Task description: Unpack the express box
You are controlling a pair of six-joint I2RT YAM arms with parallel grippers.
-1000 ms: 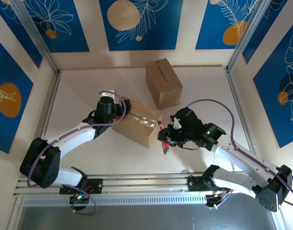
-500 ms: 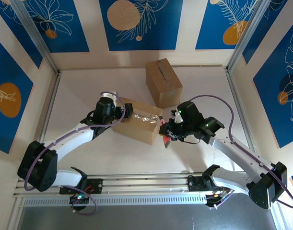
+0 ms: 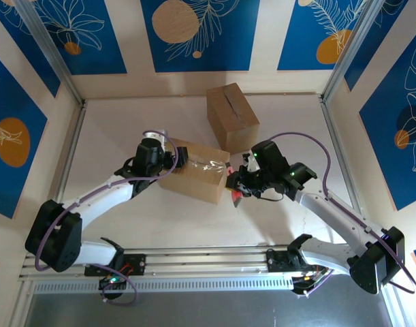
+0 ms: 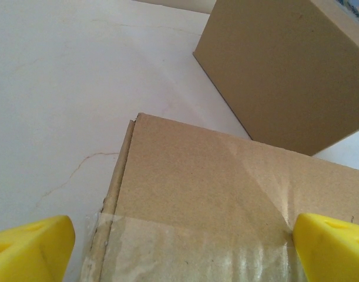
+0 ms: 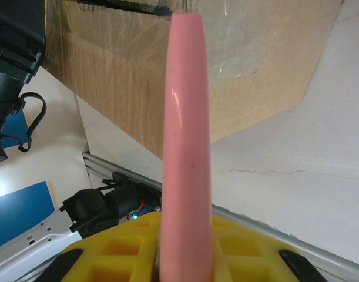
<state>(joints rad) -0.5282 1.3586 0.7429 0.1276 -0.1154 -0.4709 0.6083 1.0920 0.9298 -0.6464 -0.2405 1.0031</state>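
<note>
Two cardboard boxes stand on the table [image 3: 112,136]. The taped box [image 3: 194,177] lies near the table's middle, turned at an angle. The second box [image 3: 231,117] stands just beyond it, toward the far edge.

Left arm: extends from the near-left corner. The left gripper [image 3: 175,158] sits over the taped box's left end, jaws wide apart, holding nothing.

Right arm: bends in from the near-right corner. The right gripper [image 3: 236,185] sits at the box's right end, jaws closed on one pink tool [image 5: 188,147], tip toward the taped top.

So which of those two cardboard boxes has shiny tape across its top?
The nearer box, the lower one. The taller box behind it shows only a dark slit on top.
</note>
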